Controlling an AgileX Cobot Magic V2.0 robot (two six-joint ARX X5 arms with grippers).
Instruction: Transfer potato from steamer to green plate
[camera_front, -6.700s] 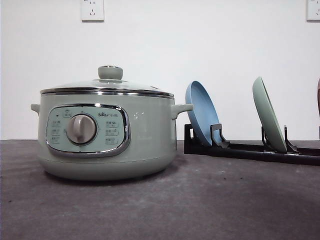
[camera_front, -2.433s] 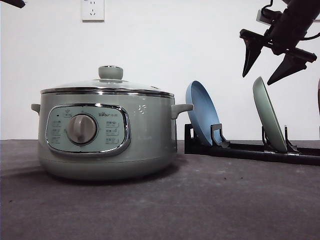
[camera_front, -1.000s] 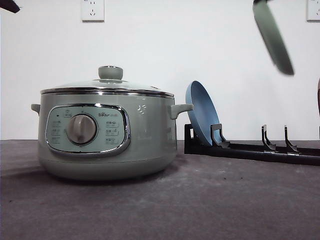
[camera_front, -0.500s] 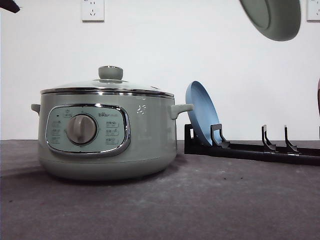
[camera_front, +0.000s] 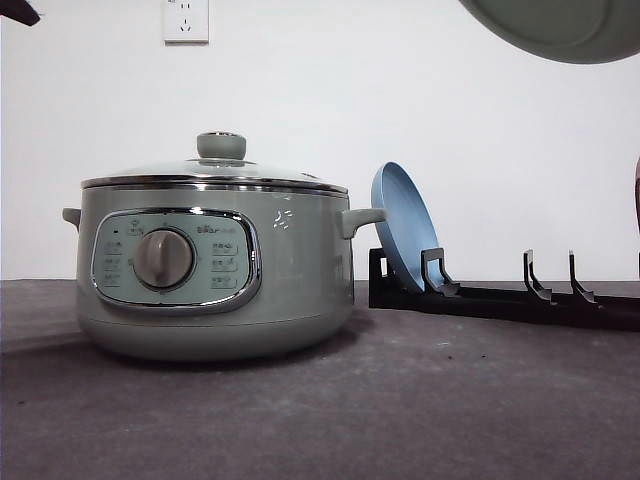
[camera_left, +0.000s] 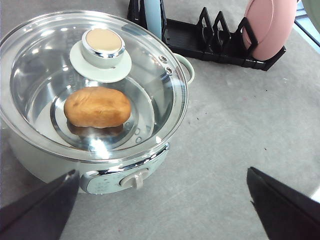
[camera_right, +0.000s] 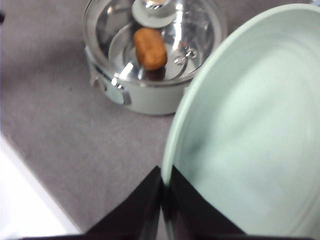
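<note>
You have just pulled the green plate (camera_front: 560, 28) out of the black rack (camera_front: 500, 297): a moment ago it stood in the middle slot, and now it hangs high above the table at the right, its slot bare, only the blue and pink plates left standing there. Your right gripper (camera_right: 164, 200) is clamped on the plate's rim, fingers pinched shut over the edge. That means the receiving dish is in hand but not yet set down, and the steamer (camera_front: 212, 262) is still closed under its glass lid (camera_left: 95, 80). The potato (camera_left: 97, 107) lies inside on the steamer's floor, seen through the glass just beside the lid knob (camera_left: 102, 45). Its long axis lies flat, and in the left wrist view it runs roughly parallel to the control-panel side. Your left gripper (camera_left: 160, 205) hovers spread wide above the steamer, holding nothing
</note>
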